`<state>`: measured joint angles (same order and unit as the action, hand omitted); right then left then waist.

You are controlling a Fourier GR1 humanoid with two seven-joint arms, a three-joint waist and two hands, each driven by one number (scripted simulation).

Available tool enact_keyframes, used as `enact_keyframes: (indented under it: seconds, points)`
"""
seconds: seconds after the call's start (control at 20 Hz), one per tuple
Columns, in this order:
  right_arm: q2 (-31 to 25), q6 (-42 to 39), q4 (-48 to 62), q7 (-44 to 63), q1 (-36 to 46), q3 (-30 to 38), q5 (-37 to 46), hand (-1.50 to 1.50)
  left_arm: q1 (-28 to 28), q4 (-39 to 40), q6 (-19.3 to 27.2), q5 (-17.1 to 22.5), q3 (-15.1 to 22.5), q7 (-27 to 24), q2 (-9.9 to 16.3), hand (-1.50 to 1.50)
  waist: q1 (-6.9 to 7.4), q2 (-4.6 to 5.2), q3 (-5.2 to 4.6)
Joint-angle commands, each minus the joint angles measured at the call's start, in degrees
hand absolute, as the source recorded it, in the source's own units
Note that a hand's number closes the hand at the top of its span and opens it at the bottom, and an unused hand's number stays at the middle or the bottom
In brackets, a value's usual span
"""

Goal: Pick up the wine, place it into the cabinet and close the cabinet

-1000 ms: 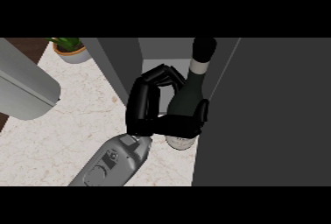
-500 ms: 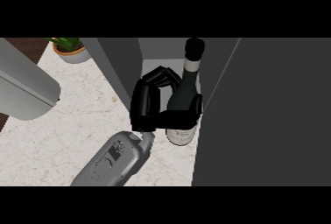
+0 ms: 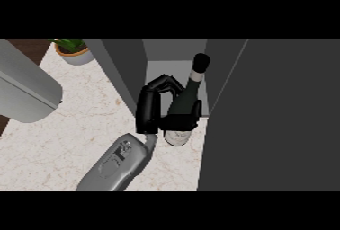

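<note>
The fingers [image 3: 166, 85] of the one black hand [image 3: 154, 108] I can see are curled round the wine [image 3: 185, 108], with the thumb side wrapped low across the bottle's body just above its pale label, so the hand is plainly gripping the bottle. Which arm this is I cannot say for sure from here; its grey forearm [image 3: 119, 164] comes up from the lower edge, left of the middle, and no second hand shows. The wine is a dark green bottle with a black capped neck, and it tilts a little, neck pointing up and to the right, toward the inside of the cabinet [image 3: 172, 67]. The bottle is held in front of the cabinet's opening, its base still over the tabletop short of the front lip, near where the tabletop [image 3: 60, 148] meets the cabinet. The fingers lie on the bottle's left side, between it and the cabinet's grey left wall [image 3: 123, 67]. A large dark grey panel [image 3: 272, 117], which looks like the cabinet's open door, fills the right side and hides whatever is behind it. The tabletop is pale, marbled stone. At its far left corner sits a small potted plant [image 3: 74, 50] in a pale pot with an orange rim, and a big rounded grey shape [image 3: 26, 94] leans in from the left edge.
</note>
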<state>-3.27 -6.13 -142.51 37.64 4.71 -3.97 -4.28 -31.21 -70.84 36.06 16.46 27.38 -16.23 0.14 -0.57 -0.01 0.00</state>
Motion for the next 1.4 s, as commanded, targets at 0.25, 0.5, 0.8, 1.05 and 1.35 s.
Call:
enact_keyframes:
  seconds: [0.25,0.5,0.8,1.05,1.35]
  points:
    - [-0.5,0.5,-4.3,2.8,0.7,1.5,-4.4,-1.50,-3.7,11.2,-2.4,3.9,-5.9,-9.4,-0.1,1.50,-0.34,0.14,-0.02]
    - [1.0,-0.6,-6.4,-0.8,-5.3,-1.2,-1.6,-1.50,-1.1,8.5,-4.4,2.7,-7.2,-7.4,-0.1,1.50,0.13,-0.04,0.01]
    - [2.0,0.5,-3.3,-2.2,-2.2,-1.2,-1.9,-1.50,-8.2,15.4,-5.8,5.5,-9.3,-7.2,-0.1,1.50,-0.14,0.08,-0.01]
    - [0.8,-0.4,-6.7,1.1,-3.7,-1.5,-3.7,-1.50,-14.3,24.4,-9.0,7.4,-13.3,-8.3,-0.1,1.50,-0.61,0.13,0.00]
    - [1.4,-0.8,-5.5,-0.1,-5.8,-1.7,-3.8,-1.50,-19.9,32.6,-8.2,7.7,-14.2,-8.2,-0.1,1.50,-0.77,0.16,0.01]
